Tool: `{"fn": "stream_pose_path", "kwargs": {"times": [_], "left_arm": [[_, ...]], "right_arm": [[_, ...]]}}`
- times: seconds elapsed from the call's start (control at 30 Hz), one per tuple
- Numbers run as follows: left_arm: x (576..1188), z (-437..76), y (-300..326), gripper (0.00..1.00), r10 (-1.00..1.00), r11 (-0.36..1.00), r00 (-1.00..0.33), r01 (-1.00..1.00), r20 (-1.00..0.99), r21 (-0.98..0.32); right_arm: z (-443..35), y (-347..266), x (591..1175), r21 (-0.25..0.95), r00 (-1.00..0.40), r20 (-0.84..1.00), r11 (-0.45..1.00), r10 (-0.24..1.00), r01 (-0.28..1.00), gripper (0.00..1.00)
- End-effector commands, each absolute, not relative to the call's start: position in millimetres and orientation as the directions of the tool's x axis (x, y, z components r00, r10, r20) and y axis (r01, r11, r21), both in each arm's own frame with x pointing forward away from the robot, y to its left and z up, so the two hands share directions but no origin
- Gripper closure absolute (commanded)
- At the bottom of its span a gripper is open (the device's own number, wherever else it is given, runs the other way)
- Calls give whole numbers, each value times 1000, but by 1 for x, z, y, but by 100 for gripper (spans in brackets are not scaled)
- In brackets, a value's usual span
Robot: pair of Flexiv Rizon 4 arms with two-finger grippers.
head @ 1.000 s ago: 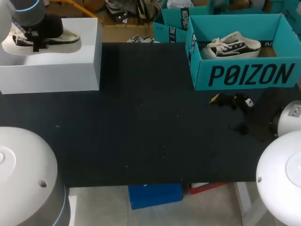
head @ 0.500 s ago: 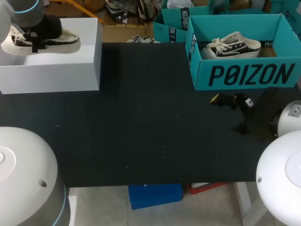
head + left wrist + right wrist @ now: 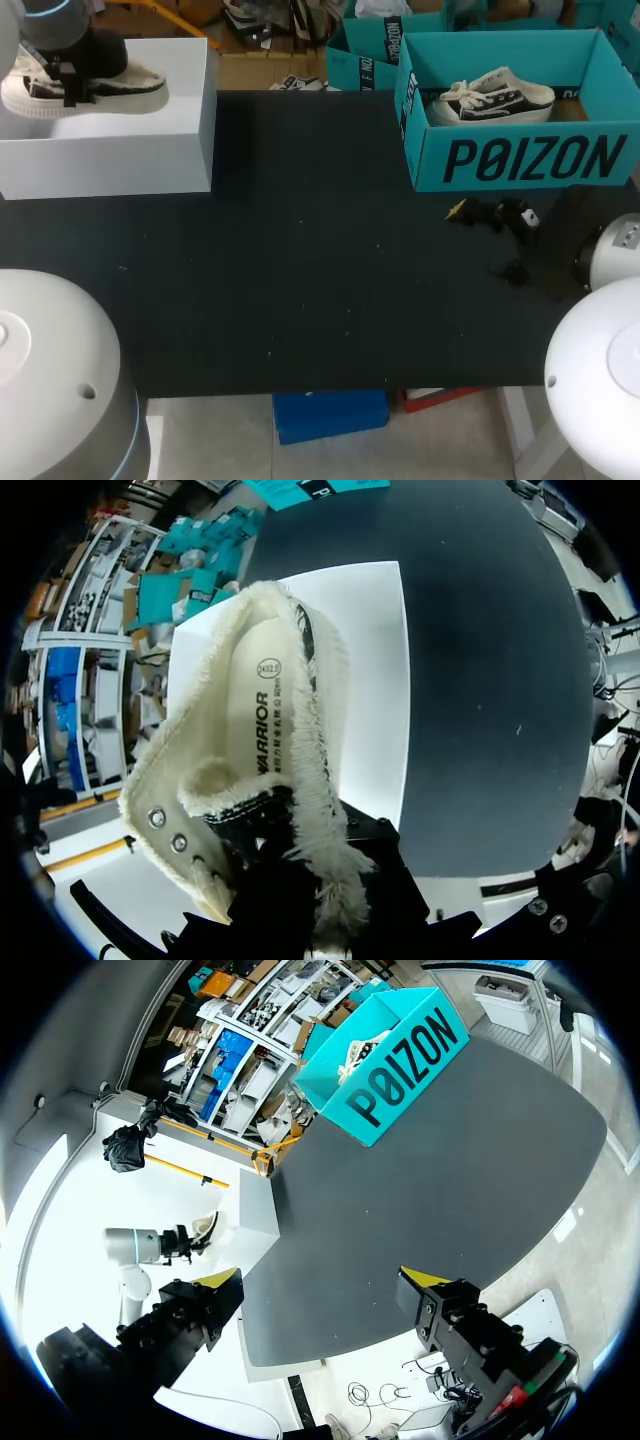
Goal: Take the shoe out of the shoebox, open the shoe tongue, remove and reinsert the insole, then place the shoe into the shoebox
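Note:
A cream and black fleece-lined shoe (image 3: pixel 95 85) is held in the air over a white block (image 3: pixel 120 150) at the far left of the table. My left gripper (image 3: pixel 70 78) is shut on its collar from above. In the left wrist view the shoe's opening faces me, showing the pale insole (image 3: pixel 262 705); the fleece hides my fingertips. The teal shoebox (image 3: pixel 520 160) stands at the far right with a second sneaker (image 3: pixel 495 98) inside. My right gripper (image 3: pixel 322 1280) hovers open and empty over the table in front of the shoebox (image 3: pixel 400 1055), well apart from it.
The black table top (image 3: pixel 320 280) stretches between the white block and the shoebox. The white block (image 3: pixel 375 680) sits at the table's left rear corner. My right gripper (image 3: pixel 487 240) is well above the table in front of the shoebox.
My left arm has shifted the held shoe slightly to the left in the air over the white block. The right arm has not moved.

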State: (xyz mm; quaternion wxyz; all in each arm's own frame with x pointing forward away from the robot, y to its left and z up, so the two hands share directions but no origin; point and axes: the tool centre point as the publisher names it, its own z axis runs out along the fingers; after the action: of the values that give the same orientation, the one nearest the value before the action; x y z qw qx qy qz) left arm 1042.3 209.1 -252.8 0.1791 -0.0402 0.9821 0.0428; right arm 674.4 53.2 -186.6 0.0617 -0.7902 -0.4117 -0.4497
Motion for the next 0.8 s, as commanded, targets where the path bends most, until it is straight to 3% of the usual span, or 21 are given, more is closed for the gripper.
{"fn": "stream_pose_path", "kwargs": {"times": [0.03,0.8], "left_arm": [[1051,-260,212,100,-56,994,-941,-84,-335,70],[1048,-321,221,100,-81,994,-968,-97,-237,55]], "right_arm": [[-186,46,670,226,257,770,-626,584,746,0],[-186,46,670,226,257,770,-626,584,746,0]]}}
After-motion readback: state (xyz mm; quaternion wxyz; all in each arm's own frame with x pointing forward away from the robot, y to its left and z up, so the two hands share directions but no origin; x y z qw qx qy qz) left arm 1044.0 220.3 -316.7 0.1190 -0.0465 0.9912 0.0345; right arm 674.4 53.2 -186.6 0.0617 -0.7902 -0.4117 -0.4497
